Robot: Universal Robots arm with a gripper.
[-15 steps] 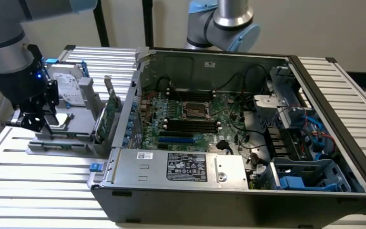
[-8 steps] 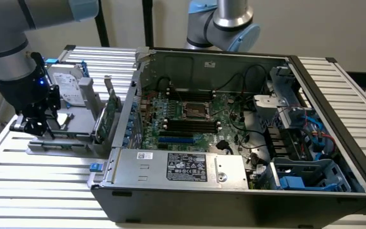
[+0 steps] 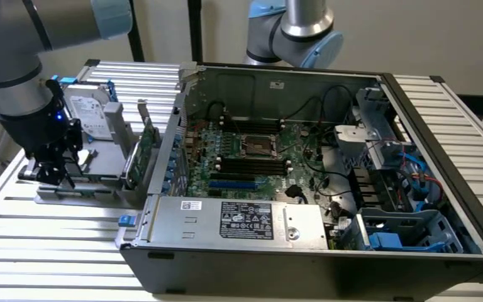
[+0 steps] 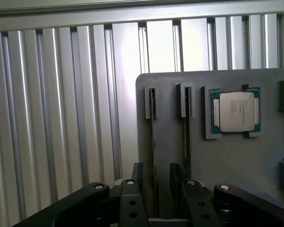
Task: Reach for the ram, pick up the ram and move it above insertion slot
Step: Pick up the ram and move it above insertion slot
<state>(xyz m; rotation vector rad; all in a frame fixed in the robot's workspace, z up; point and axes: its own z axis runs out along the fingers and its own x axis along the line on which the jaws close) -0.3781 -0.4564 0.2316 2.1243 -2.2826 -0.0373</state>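
Observation:
The ram is a thin green stick seen edge-on, standing in a narrow groove of a grey holder plate. A second like stick stands in the groove beside it. My gripper is open, and its black fingers straddle the near end of the first stick with a gap on each side. In the exterior view the gripper hangs low over the holder at that view's left, outside the computer case. The black insertion slots lie on the motherboard inside the open case.
A processor chip sits in a pocket of the holder. A tall green expansion card and a hard drive stand between gripper and case wall. A second arm stands behind the case. Slatted aluminium table all around.

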